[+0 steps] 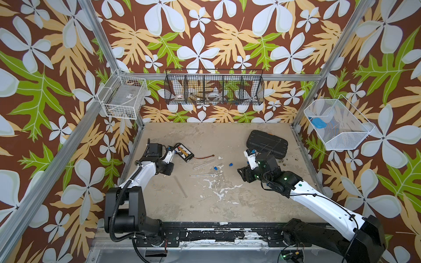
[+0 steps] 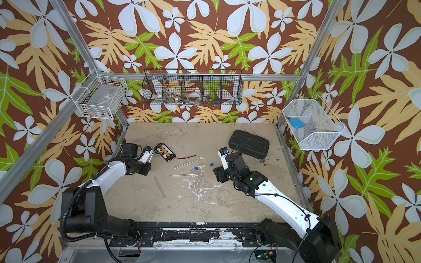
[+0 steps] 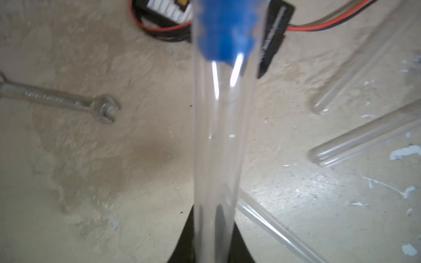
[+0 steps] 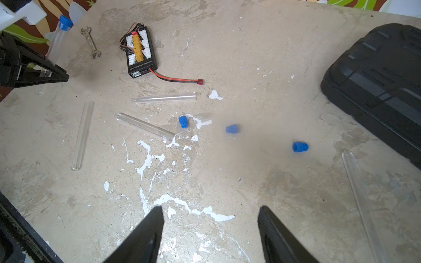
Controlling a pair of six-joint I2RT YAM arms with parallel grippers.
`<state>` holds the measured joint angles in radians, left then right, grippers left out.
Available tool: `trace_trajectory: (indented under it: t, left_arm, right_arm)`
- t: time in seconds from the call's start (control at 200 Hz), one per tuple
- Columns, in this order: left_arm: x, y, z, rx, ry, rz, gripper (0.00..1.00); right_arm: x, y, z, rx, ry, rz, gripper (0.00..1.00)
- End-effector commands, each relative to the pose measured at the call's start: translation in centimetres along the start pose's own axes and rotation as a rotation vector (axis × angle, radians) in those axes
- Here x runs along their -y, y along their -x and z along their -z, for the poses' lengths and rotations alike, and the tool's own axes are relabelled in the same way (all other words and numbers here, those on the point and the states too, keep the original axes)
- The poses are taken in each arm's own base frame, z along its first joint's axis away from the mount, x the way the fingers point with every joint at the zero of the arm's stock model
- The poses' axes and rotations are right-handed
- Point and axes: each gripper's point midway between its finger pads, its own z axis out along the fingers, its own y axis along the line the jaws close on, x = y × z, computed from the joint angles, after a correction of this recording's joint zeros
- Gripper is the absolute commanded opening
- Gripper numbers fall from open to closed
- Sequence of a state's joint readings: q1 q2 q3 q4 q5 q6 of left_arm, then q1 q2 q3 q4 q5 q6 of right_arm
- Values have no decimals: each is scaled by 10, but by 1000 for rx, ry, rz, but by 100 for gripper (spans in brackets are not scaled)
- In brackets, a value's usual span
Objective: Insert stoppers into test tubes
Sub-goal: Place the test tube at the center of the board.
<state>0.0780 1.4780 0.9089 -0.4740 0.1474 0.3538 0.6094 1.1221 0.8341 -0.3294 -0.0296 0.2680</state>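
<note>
A: State, left gripper (image 4: 46, 74), right gripper (image 4: 210, 211)?
B: Clamped low on stoppered tube (image 3: 216, 136); spread, empty.
A: Loose stock?
B: stoppers (image 4: 300, 146), tubes (image 4: 164, 98), middle of worktop (image 4: 250, 57). Probably light, slick; tubes brittle. Pinch mid-barrel.

A worn beige tabletop (image 4: 262, 45), its coating chipped to white in patches, carries four empty test tubes (image 4: 164, 98) lying flat. Two lie close together near the middle, a third tube (image 4: 82, 135) lies apart from them, and a fourth tube (image 4: 360, 193) lies near the black plastic case (image 4: 376, 86). Three blue stoppers (image 4: 183, 121) lie loose between the tubes. A small open-ended wrench (image 4: 90, 42) lies near a black charging board (image 4: 141, 52) with a red-and-black lead (image 4: 175, 79).
</note>
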Motion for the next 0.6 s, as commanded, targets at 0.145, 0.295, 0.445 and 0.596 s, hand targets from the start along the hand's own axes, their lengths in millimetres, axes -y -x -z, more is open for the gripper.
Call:
trace_trajectory:
  t: [0.145,0.295,0.445,0.596]
  left_arm:
    - [-7,-12,-23,-154,-45,23,0]
    - [-10,-22,-38,-256,-62,48,0]
    - [-9,-36,-41,-310,-59,54,2]
    - [-15,-44,-45,-346,-26,45,5]
  right_arm:
    - [-5,8,-4,10,20,50,68]
    - [-6,10,-5,7,26,73,68]
    - [-6,8,-5,4,26,90,68]
    - [-6,7,-5,3,30,96,68]
